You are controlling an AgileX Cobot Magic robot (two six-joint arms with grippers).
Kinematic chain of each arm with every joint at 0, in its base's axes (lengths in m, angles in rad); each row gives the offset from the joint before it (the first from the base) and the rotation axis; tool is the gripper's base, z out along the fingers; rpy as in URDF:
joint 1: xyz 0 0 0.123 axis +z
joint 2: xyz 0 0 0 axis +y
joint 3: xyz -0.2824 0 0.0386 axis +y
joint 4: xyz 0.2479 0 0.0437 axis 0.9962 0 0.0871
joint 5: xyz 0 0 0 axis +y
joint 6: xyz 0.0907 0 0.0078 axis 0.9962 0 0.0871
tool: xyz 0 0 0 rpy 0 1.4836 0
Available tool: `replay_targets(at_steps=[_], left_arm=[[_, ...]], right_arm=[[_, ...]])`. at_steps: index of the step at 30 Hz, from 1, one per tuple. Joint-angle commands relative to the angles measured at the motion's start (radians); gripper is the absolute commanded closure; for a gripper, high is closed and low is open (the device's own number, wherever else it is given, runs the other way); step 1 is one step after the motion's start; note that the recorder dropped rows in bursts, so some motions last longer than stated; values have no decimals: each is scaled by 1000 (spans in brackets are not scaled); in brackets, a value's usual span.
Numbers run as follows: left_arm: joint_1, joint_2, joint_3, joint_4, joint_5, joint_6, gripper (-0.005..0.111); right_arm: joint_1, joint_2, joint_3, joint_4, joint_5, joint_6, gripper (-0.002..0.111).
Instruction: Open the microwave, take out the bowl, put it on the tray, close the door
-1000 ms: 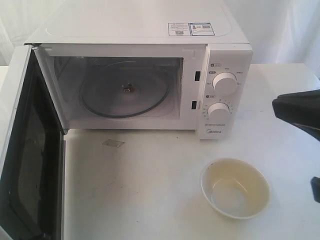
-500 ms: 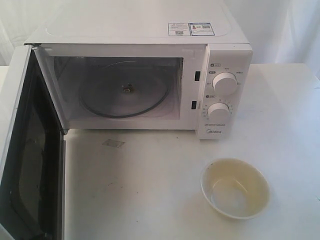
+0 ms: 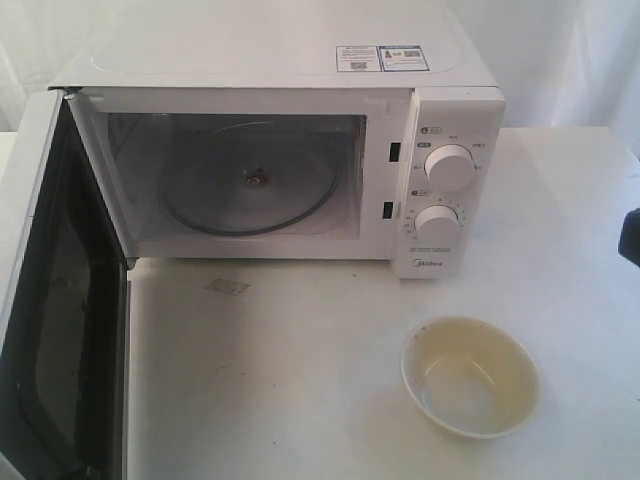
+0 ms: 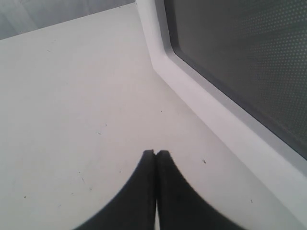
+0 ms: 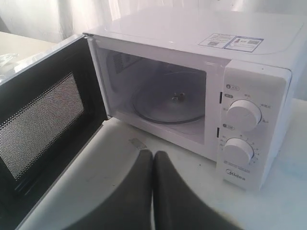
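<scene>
Exterior view: at the far left the door [image 3: 50, 300] stands swung wide open, its dark window facing inward, its near edge reaching towards the camera. The left gripper [image 4: 156, 153] shows only in the left wrist view, where its two black fingers are pressed tip to tip with nothing between them, hanging above the bare white table [image 4: 72, 96] just beside the door's perforated window.

To the right of the door sits the microwave [image 3: 280, 60], its cavity lit, with only the glass turntable [image 3: 250, 185] lying flat on its floor. A small grey sticker [image 3: 226, 287] lies on the table in front of the cavity. Two labels [image 3: 382, 57] sit on the oven's top, and further right the control panel carries two round white dials (upper [image 3: 450, 167], lower [image 3: 437, 222]).

The bowl [image 3: 470, 377] stands upright on the table, near and to the right of the control panel, well apart from the oven, untouched by either arm.

The right gripper [image 5: 153, 154], seen in the right wrist view, is closed on nothing and faces the open oven. A dark shape [image 3: 630, 235] cuts the exterior view's right edge.
</scene>
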Motion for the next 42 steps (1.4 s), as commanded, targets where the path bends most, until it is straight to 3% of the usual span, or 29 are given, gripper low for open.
replay_targets(at_steps=[1,42], left_arm=[[0,-3,3,-9,1,-7,107],[0,-3,3,37,1,12,107]], right_arm=[[-11,-5,2,30,25,19,108],[-11,-5,1,50,49,24,108]])
